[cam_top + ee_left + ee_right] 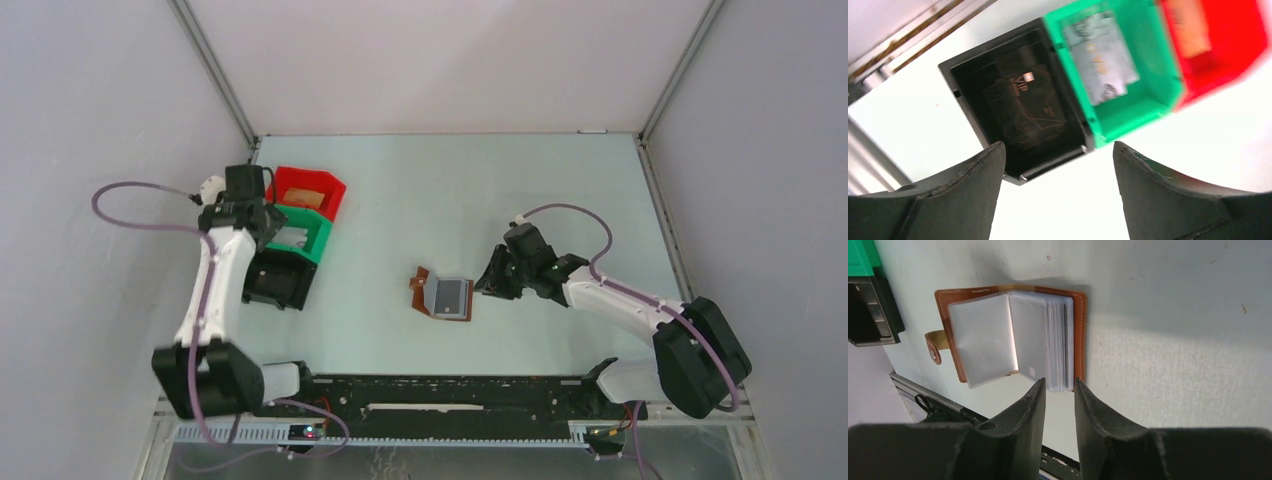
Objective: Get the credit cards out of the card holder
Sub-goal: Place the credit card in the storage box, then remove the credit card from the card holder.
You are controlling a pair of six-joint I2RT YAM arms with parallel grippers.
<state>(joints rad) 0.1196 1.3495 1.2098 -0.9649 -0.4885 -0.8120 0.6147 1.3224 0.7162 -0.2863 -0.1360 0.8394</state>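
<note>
Left jaws wide, empty, over black bin (968, 97); right jaws narrow, empty, near open card holder (983, 340).

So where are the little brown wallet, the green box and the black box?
Card holder (1008, 337): right wrist view, on its clear sleeve pages.
Green bin (1135, 117): left wrist view, on its near wall.
Black bin (970, 107): left wrist view, on its left wall.

The table (450, 190) was pale and smooth, with a few tiny specks. A plain white back wall (450, 60) stood behind it, with white side walls (90, 100) too. Thin metal bars (215, 70) ran up the far corners. The light was soft.
</note>
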